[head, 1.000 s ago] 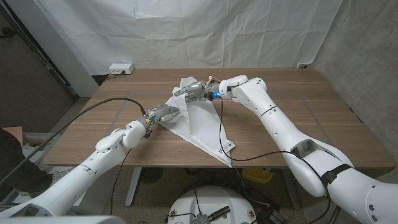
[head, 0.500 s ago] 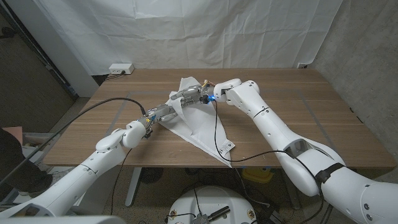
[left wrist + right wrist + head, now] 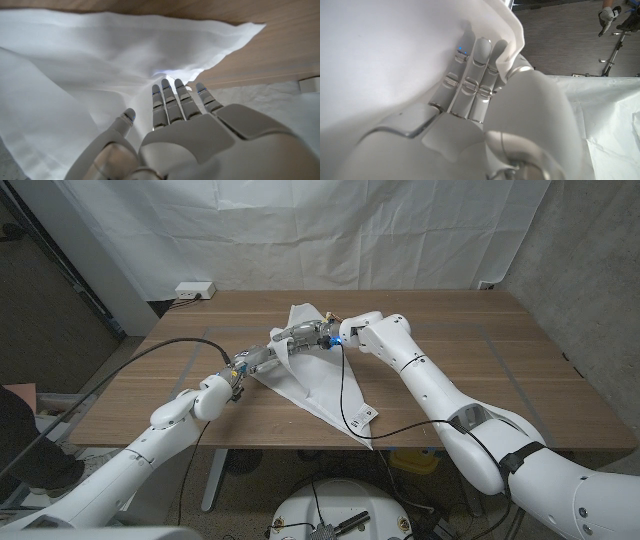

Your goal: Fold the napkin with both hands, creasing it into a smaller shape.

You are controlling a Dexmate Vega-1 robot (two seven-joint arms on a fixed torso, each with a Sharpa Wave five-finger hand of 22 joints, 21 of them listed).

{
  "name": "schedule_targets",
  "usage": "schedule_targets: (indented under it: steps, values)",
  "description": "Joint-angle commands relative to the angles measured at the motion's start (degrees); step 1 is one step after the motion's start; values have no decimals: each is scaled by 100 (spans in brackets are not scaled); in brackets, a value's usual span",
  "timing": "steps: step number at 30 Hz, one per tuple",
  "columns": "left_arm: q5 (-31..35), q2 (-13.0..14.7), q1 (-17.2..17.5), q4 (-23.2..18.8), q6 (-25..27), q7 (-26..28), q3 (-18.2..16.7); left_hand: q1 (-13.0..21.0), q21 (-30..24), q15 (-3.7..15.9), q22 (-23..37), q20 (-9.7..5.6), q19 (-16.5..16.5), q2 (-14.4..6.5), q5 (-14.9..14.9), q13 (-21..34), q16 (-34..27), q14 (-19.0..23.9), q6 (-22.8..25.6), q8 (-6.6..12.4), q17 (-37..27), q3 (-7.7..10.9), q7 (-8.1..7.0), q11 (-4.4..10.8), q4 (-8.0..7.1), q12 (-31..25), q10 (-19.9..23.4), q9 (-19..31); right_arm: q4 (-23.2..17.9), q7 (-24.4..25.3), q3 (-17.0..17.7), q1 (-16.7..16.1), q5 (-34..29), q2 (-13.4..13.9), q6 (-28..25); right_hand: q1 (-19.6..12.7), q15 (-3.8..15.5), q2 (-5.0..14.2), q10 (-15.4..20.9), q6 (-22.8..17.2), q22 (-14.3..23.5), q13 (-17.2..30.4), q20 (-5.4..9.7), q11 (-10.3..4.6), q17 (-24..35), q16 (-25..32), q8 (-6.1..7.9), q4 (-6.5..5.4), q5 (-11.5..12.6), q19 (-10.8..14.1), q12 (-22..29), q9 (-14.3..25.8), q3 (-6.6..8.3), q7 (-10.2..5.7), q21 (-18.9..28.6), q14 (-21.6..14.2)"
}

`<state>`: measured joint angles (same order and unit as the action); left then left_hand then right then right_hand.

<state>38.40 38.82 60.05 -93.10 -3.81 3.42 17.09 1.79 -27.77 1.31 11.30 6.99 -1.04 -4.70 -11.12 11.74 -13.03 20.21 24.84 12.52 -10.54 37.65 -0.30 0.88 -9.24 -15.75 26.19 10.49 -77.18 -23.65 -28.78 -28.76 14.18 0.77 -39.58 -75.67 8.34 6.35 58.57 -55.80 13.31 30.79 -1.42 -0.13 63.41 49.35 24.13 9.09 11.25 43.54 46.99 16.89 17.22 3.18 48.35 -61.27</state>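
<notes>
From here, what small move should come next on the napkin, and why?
Probably carry the raised fold a little further across and press it flat. The right hand holds a lifted edge of the napkin, cloth curling over its fingers, while the left hand rests on the cloth near it; no crease is set yet.

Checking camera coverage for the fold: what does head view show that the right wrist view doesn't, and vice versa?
Head view alone: the table, the left hand at the napkin's left edge, and the napkin's whole outline, one corner hanging past the front edge. Right wrist view alone: close-up of the fingers pressed against the cloth, a fold curling over them. Both: the right hand on the napkin.
</notes>
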Motion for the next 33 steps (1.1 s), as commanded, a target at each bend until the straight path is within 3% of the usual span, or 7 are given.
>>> schedule_targets:
  steps: [1,3,6,16,26,31,33]
  values:
    - [268,-303,375,84,-421,2052,-429,-10,-110,-10,33,15,208,-238,33,104,-111,309,470,144,-71,-27,129,-25,41,-157,366,40,181,87,1,46,-73,-105,45,-75,443,15,38,-239,7,4,-7,-10,36,-10,-19,2,3,-35,-27,29,-3,195,44,-253]
    - [433,-470,377,297,-633,2921,-481,-7,-188,2,54,0,373,-271,50,190,-253,601,736,223,-157,-60,229,-98,53,-295,655,67,209,103,-22,71,-104,-111,43,-71,443,13,35,-243,2,10,-9,-10,34,-22,-23,-1,2,-39,-28,29,-8,192,59,-247]
    - [540,-622,343,487,-804,3632,-531,98,-360,-18,113,-45,646,-438,62,461,-588,1099,1397,504,-473,-153,346,-115,141,-738,1200,206,238,115,-30,85,-117,-134,46,-71,448,12,34,-234,-4,7,-5,-10,26,-31,-30,-2,2,-51,-35,32,-15,193,73,-255]
    - [537,-964,61,993,-1798,5426,-641,245,-501,-52,155,-13,845,-562,56,656,-765,1202,1399,562,-736,-134,342,-122,224,-951,1272,298,491,71,-133,209,-185,-243,144,-84,447,12,37,-252,-40,11,0,-8,21,-79,-47,1,8,-83,-58,47,-35,204,174,-266]
    - [661,-944,28,961,-2063,5767,-702,427,-612,-32,206,31,912,-544,61,901,-980,1338,1532,694,-1026,-137,420,-133,363,-1213,1352,414,535,166,-128,216,-241,-282,114,-90,448,11,48,-263,-63,24,5,2,20,-97,-61,-1,9,-110,-64,54,-54,197,239,-290]
    - [620,-925,-34,1006,-2200,5712,-691,478,-708,0,264,39,782,-448,56,1211,-698,829,840,490,-1113,-70,140,-133,333,-1262,698,507,642,111,-144,274,-239,-327,199,-90,444,14,49,-261,-72,26,6,-5,29,-106,-66,-5,9,-120,-70,62,-60,202,265,-286]
    - [571,-925,-53,1004,-2275,5676,-693,509,-725,27,270,-44,671,-409,57,1243,-457,551,596,367,-985,1,71,-60,355,-1144,318,460,664,118,-148,275,-243,-353,245,-90,442,13,55,-267,-76,25,4,-6,17,-125,-69,-6,9,-133,-72,60,-64,200,276,-270]
